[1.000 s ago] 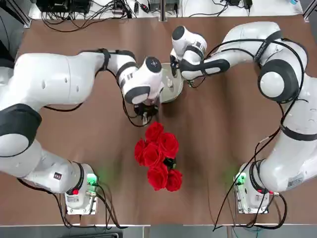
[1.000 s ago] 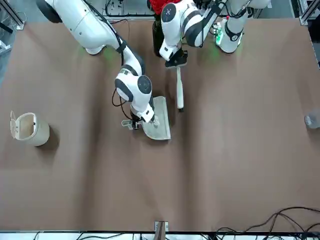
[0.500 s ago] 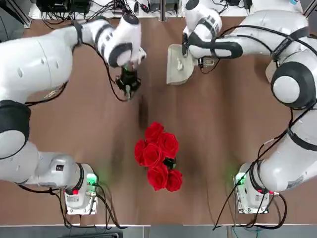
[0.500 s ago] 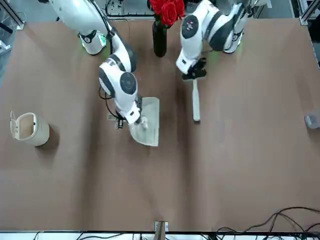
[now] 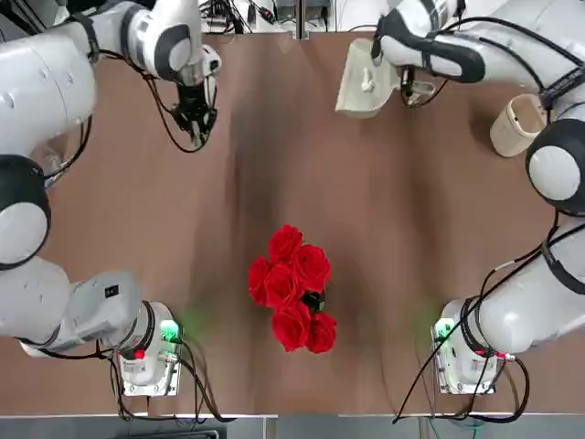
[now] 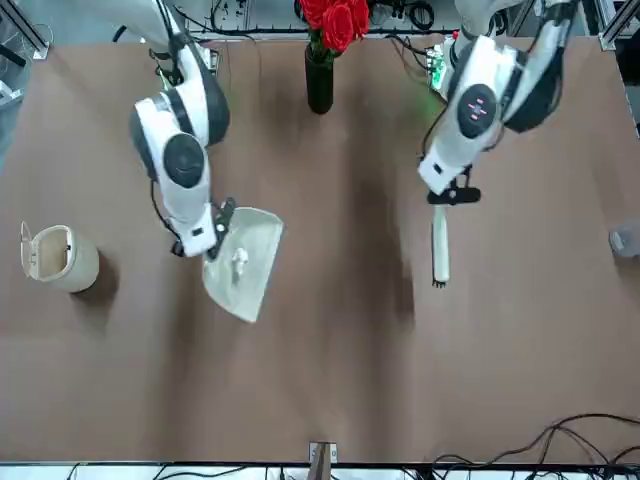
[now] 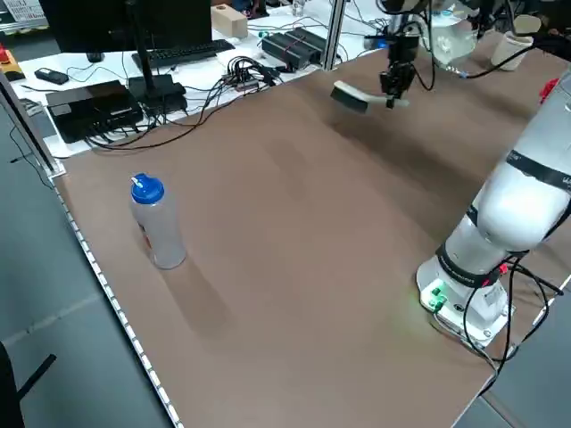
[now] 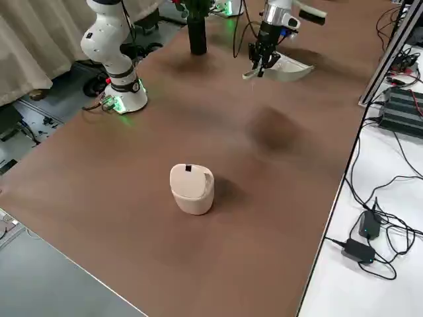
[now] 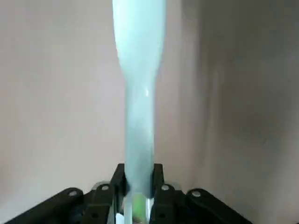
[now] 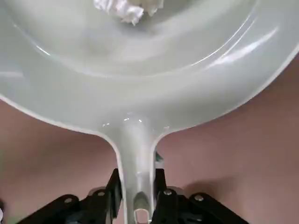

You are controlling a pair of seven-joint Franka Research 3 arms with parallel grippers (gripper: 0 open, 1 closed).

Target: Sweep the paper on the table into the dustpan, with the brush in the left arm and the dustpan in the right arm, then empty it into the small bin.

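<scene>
Paper ball (image 6: 238,259), crumpled white, lies in pale cream plastic dustpan (image 6: 243,266), right jaws clenched on handle; left jaws grasp white-handled brush (image 6: 439,244); beige cylindrical bin (image 6: 58,257) awaits emptying.

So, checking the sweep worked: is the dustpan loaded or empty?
Loaded: the paper lies inside the dustpan, held by the right gripper.

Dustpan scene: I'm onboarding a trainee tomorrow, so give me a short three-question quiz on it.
1. True or false: the crumpled white paper ball lies in the pale cream plastic dustpan.
2. What does the left claw hold?
A. slim white-handled brush
B. red roses
3. Fill in: the small beige cylindrical bin's flap lid is ____.

Key: 1 true; 2 A; 3 open
</scene>
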